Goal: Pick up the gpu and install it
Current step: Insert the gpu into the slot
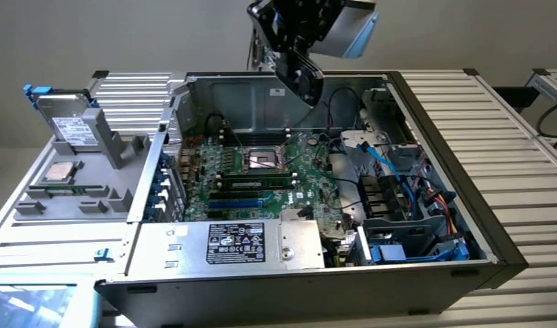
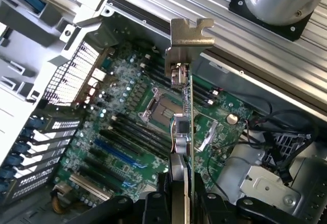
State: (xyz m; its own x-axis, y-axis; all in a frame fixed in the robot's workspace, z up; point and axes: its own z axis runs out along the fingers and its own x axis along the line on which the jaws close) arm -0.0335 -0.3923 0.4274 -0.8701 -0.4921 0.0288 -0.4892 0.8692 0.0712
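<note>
In the exterior view, you are looking at the gripper [image 1: 294,51] hanging over the far side of the open computer case [image 1: 469,157], and it is pinching the gpu [image 1: 301,76] from above. The card is hanging tilted in the air with its black cooler face showing. Its lower end is sitting in front of the case's far wall, clear of the motherboard [image 1: 260,174] below. A hard drive [image 1: 73,126] is standing on the gray fixture [image 1: 41,205] at the exterior view's left, well apart from the card.

In the wrist view, you are seeing the gpu [image 2: 183,117] edge-on, with the fingers [image 2: 153,208] pressing on both of its faces. Its silver bracket [image 2: 189,35] is pointing away from the gripper [image 2: 179,206]. The card is hovering over the motherboard [image 2: 117,132], passing just beside the CPU socket [image 2: 156,109].
</note>
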